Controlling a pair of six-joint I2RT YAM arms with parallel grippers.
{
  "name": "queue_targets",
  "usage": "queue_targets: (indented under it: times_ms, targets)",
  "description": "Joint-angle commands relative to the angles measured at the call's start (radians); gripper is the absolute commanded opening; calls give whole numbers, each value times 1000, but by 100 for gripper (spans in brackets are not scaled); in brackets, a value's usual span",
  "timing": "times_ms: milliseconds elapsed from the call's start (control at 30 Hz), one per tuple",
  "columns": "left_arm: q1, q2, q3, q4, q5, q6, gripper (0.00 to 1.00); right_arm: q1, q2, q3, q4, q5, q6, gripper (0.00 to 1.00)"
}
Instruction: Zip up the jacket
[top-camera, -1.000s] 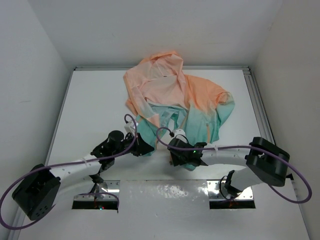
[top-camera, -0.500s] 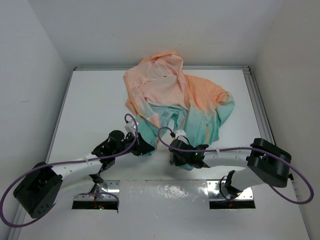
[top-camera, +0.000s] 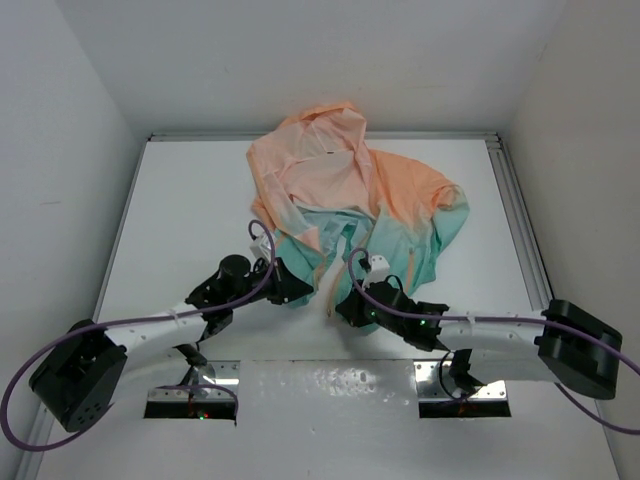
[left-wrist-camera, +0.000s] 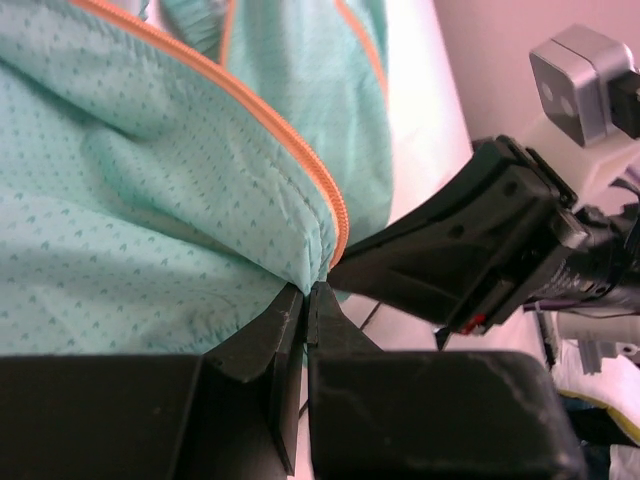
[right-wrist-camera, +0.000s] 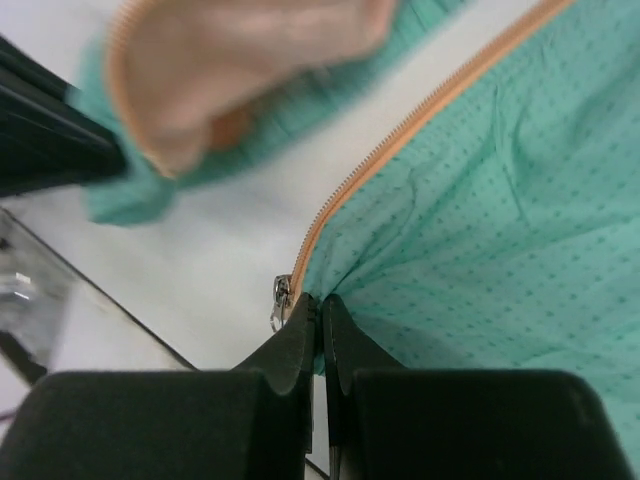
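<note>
Jacket (top-camera: 345, 190) unzipped. Left gripper (left-wrist-camera: 304, 300) clamped on one hem corner, right gripper (right-wrist-camera: 320, 305) clamped on the other by the slider (right-wrist-camera: 281, 295). Likely alignment step; next, mating both zipper ends.

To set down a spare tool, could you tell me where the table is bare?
Bare: the strip between the jacket and the left wall, and the patch right of it by the rail. Crowded: front middle, where both jaws pinch the hem.
</note>
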Motion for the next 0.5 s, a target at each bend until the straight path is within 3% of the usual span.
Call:
queue_targets:
  times_ms: [0,467]
  targets:
    - [-4,-3,58,44,-18,-38,0,1,-49,-29,227,63,33,0]
    - [-4,31,58,92,-12,-78,0,1,-140,-158,522,111,3,0]
